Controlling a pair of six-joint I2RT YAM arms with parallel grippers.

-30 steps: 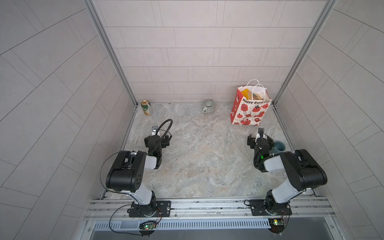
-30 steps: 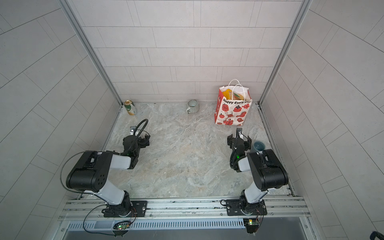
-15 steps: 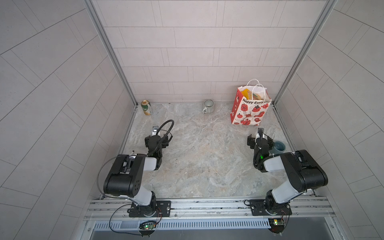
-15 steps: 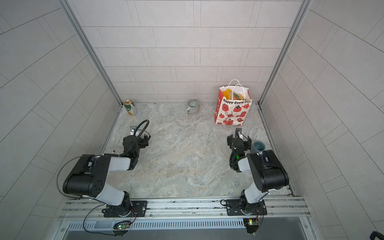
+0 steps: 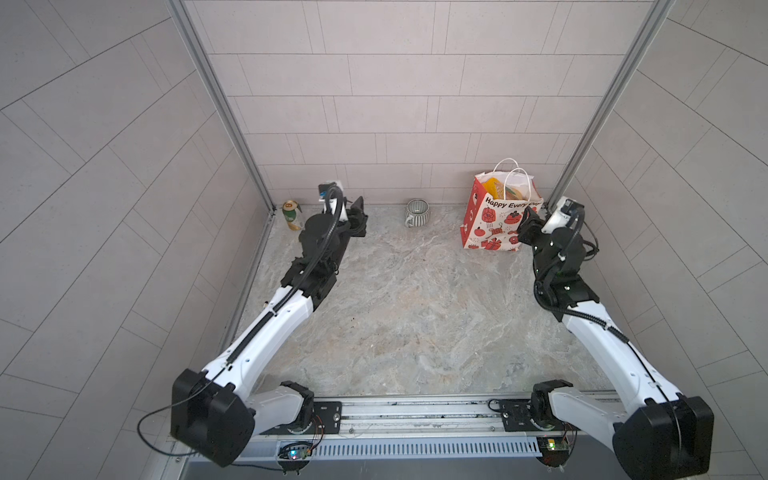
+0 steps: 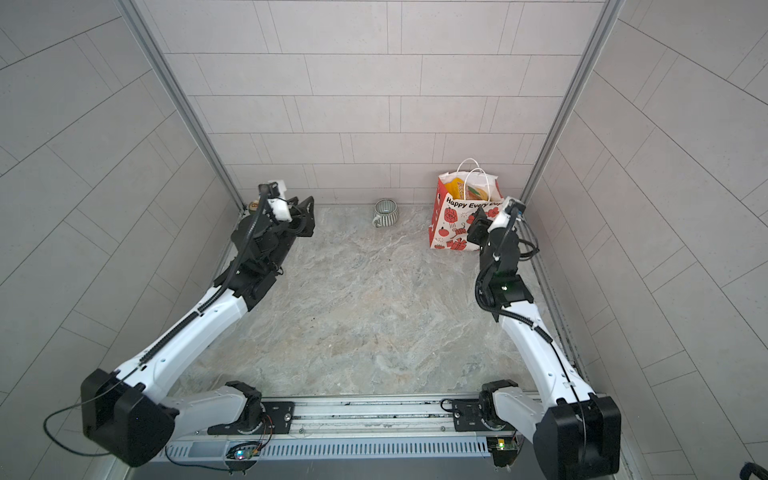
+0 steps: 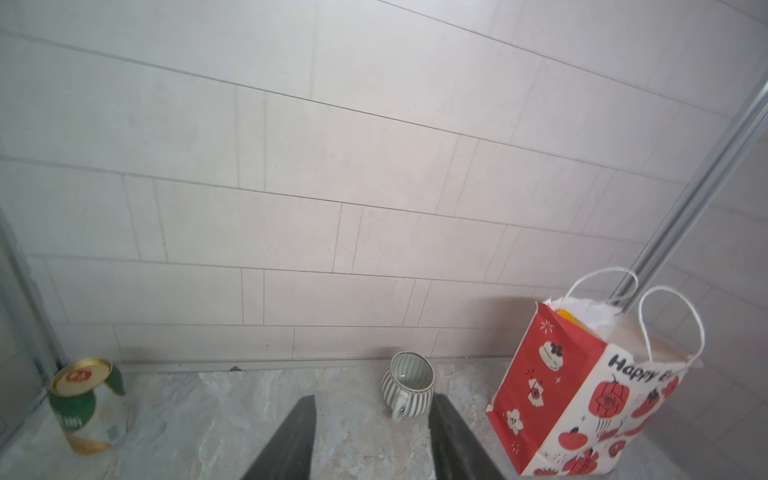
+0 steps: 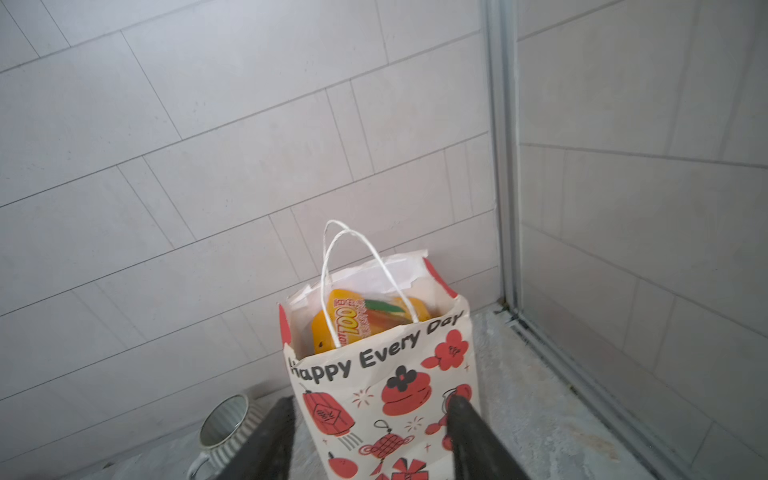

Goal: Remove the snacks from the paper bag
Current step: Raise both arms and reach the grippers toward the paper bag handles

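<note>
**Reach into the bag mouth, both hands empty**

Just ahead of the right hand [image 8: 372, 401] stands the paper bag [image 8: 374, 374], its lettered face turned toward that hand. The fingers are parted with nothing between them. The left hand [image 7: 374, 399] is likewise parted and empty. The bag is well away on its right, past the grey mug [image 7: 409, 386].

The bag stands upright on the surface [image 5: 415, 311], long axis vertical, mouth up. Its 2 cord handles [image 8: 332, 266] arch over the opening. Of the snacks [image 8: 353, 322], only 1, yellow-orange, shows clearly. It stands on edge inside, its print running top to bottom, so its long axis seems near vertical.

The step in hand looks like the reach-in. The right hand should clear the rim, descend beside the handles, pinch that snack's top edge and lift straight up. The left hand could steady the bag, which may tip.
</note>
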